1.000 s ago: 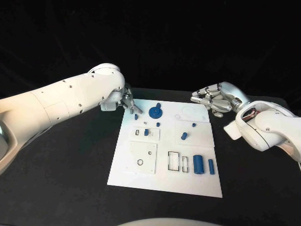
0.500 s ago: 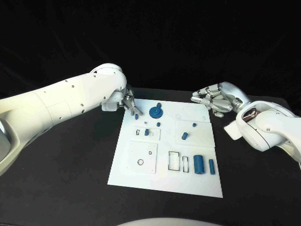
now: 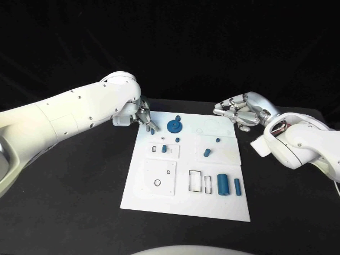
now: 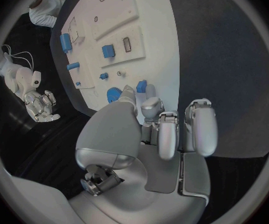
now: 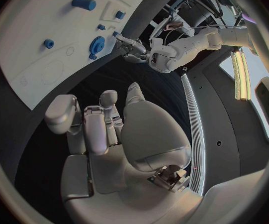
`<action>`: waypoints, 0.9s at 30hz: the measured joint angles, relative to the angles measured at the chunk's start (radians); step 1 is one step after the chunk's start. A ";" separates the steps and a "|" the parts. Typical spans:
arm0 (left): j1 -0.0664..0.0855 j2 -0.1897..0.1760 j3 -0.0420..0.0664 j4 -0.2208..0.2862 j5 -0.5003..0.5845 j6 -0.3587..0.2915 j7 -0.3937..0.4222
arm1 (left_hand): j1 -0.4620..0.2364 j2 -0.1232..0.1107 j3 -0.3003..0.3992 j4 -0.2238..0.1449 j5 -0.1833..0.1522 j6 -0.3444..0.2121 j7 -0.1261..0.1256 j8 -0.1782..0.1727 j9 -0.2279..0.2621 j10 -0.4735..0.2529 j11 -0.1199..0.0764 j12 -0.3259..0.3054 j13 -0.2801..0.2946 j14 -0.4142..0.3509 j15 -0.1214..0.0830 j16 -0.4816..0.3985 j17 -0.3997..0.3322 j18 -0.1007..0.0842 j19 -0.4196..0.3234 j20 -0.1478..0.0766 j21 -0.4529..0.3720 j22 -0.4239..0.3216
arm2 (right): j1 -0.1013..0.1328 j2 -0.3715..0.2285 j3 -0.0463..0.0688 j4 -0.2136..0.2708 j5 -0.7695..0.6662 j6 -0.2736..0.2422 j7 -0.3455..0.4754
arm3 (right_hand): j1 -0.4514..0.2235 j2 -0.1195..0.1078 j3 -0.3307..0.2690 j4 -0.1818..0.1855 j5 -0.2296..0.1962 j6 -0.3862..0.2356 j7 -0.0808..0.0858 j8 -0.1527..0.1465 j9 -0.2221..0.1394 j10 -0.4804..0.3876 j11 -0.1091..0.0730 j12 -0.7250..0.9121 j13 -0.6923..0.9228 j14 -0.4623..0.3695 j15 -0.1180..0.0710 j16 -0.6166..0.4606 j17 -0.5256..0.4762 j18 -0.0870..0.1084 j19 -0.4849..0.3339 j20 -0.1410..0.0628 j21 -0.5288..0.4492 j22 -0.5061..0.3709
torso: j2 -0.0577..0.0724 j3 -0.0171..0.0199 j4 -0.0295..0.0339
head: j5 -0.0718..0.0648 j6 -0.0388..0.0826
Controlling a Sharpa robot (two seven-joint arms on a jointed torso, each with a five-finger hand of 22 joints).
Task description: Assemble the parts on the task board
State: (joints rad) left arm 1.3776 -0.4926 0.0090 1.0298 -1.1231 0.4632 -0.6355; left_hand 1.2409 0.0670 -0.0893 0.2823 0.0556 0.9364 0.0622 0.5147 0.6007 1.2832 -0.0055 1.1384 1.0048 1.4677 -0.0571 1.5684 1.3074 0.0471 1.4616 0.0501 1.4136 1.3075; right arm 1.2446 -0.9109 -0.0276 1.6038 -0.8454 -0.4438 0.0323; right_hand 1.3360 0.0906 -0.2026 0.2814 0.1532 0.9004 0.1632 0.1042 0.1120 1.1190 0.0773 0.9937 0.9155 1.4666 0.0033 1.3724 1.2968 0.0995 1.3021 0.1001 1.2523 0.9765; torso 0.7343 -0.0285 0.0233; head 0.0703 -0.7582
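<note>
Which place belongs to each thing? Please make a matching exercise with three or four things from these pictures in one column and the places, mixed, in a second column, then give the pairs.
Things:
1. blue gear
2. blue cylinder
3. left hand
4. right hand

Places:
A. beyond the far right corner of the task board, over the black table
B. near edge of the board, right part
C. at the board's far left corner
D. far part of the board, close to the left hand

Pairs: 1-D, 2-B, 3-C, 4-A
</note>
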 measured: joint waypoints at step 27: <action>0.002 0.008 0.000 -0.017 0.050 0.000 0.000 | 0.212 0.041 0.190 -0.092 0.004 -0.033 -0.007 0.005 0.032 0.001 -0.012 -0.029 -0.025 0.000 -0.014 0.000 0.001 0.000 0.003 -0.011 0.000 0.000 | 0.000 -0.002 0.000 -0.005 -0.007 0.017 -0.007 | 0.000 0.000 -0.003 -0.003 0.004 0.000 0.000 0.000 0.000 0.001 0.001 0.000 -0.001 0.000 0.000 0.000 -0.002 0.000 0.000 0.000 0.000 0.000 | 0.000 0.0001 0.0001 | 0.004 -0.003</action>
State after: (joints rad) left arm 1.3794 -0.4842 0.0094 1.0126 -1.0731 0.4631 -0.6350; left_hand 1.4528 0.1077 0.1003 0.1905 0.0596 0.9036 0.0552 0.5200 0.6330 1.2839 -0.0173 1.1094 0.9795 1.4673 -0.0714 1.5684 1.3081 0.0469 1.4650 0.0393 1.4136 1.3075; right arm 1.2446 -0.9129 -0.0277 1.5988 -0.8527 -0.4268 0.0254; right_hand 1.3360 0.0906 -0.2053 0.2786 0.1570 0.9004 0.1632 0.1041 0.1125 1.1197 0.0781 0.9936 0.9148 1.4666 0.0033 1.3720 1.2944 0.0995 1.3020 0.1001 1.2520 0.9762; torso 0.7338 -0.0284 0.0234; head 0.0742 -0.7610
